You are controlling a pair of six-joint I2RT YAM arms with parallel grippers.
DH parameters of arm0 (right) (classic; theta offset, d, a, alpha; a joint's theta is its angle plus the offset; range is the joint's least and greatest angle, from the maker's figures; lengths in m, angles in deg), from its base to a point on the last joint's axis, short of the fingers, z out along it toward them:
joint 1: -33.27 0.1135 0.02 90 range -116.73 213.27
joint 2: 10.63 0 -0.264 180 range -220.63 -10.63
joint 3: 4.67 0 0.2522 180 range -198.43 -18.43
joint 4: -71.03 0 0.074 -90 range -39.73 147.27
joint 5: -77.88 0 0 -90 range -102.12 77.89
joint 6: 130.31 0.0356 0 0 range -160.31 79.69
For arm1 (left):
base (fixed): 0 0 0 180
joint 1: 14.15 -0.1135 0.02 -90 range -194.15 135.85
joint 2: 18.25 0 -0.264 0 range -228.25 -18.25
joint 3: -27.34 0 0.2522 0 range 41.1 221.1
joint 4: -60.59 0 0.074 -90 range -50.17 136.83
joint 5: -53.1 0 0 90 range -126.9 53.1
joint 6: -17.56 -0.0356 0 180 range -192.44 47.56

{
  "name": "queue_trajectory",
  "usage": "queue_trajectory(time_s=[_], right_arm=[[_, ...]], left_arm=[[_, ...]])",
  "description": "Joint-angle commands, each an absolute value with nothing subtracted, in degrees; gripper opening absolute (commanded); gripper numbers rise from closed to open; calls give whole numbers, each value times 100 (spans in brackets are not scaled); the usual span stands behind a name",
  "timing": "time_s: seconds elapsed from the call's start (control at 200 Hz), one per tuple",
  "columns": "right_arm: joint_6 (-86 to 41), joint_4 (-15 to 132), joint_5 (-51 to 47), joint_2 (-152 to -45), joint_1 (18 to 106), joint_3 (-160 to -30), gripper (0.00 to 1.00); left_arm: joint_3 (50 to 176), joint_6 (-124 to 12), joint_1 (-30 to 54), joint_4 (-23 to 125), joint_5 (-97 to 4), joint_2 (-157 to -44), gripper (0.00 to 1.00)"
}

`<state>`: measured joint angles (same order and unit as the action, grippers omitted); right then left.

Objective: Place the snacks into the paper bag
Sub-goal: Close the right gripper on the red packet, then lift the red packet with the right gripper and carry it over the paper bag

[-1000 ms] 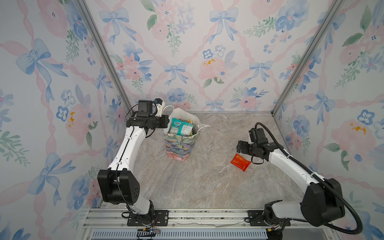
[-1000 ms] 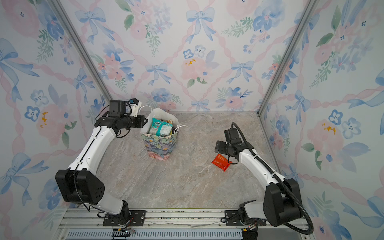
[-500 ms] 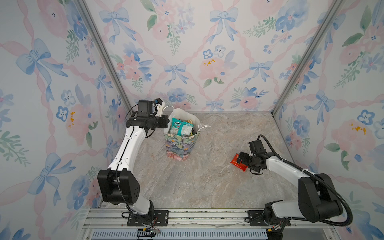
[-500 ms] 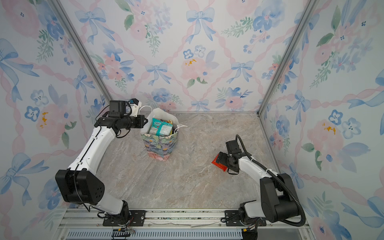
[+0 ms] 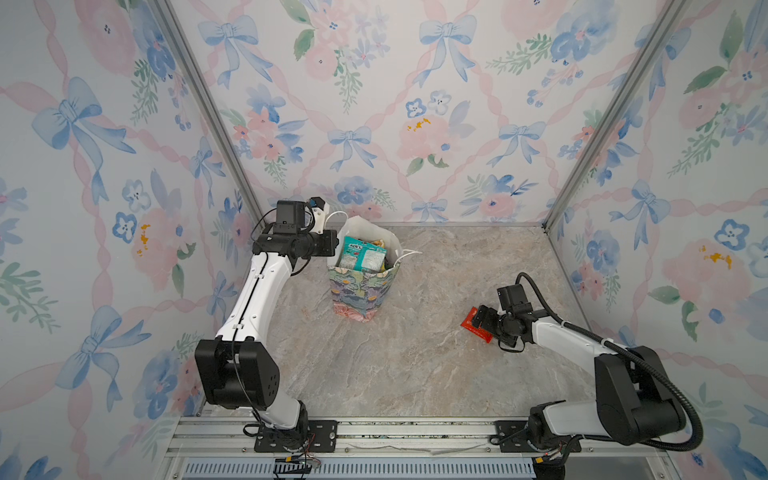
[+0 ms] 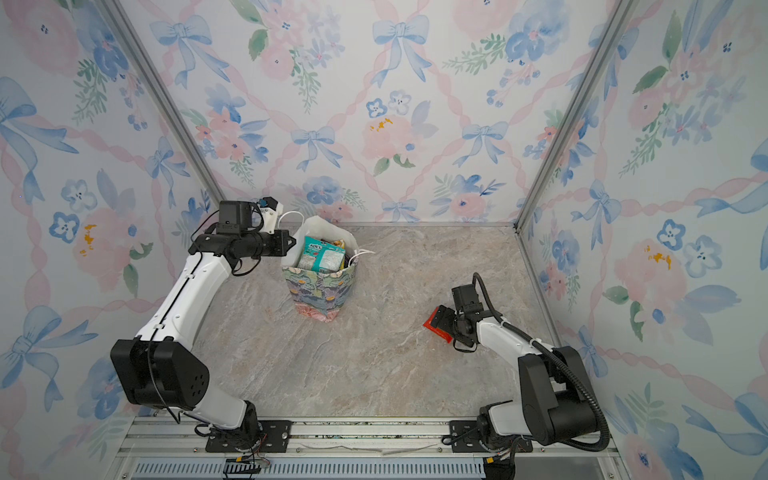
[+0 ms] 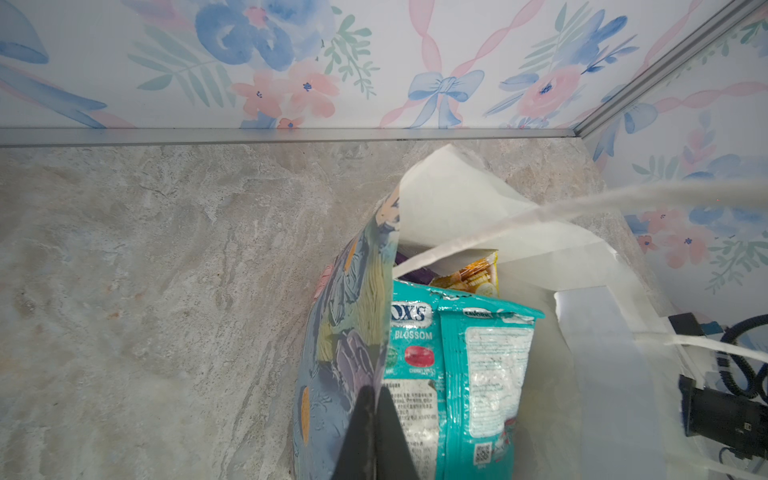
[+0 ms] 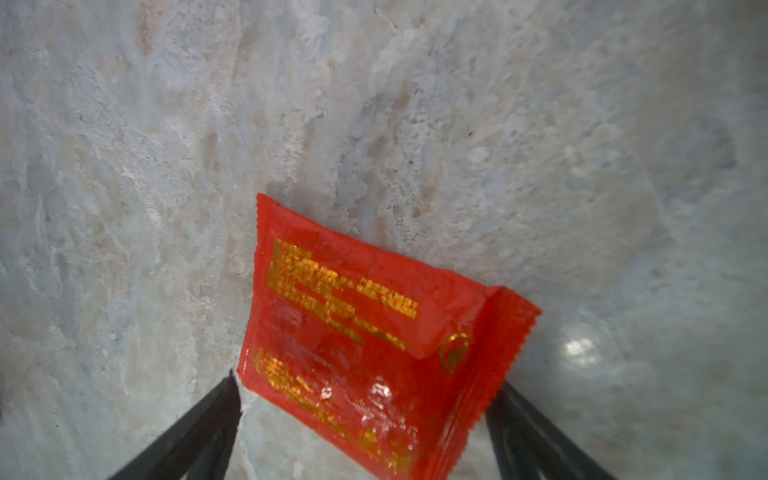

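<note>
Pinching the rim of the paper bag (image 5: 361, 291), the left gripper (image 7: 376, 392) probably steadies its mouth. Well right of the bag, the right gripper (image 8: 365, 380), spread, straddles the red packet (image 8: 353, 316) for pickup.

The paper bag (image 5: 360, 296) has blue, green, purple and pink flowers outside and is white inside. The teal packet (image 5: 360, 258) carries white print, next to a yellow-orange packet (image 7: 471, 276). The red packet (image 8: 365, 332) has gold print. The desk (image 5: 415, 374) is beige-grey marble. The walls (image 5: 374, 104) are pale, with blue bows and pink ribbons.
</note>
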<state>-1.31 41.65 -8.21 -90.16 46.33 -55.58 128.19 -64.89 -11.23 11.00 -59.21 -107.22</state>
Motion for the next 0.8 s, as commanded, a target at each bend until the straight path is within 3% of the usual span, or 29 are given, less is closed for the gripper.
queue_trajectory(time_s=[0.0, 0.795], right_arm=[[-105, 4292, -763, -9075, 4594, -5446, 92], [-350, 4737, -750, -9527, 4922, -5765, 17]], left_arm=[[12724, -6611, -1135, 988, -5870, -10571, 0], [12725, -6612, -1136, 983, -5884, -10560, 0]])
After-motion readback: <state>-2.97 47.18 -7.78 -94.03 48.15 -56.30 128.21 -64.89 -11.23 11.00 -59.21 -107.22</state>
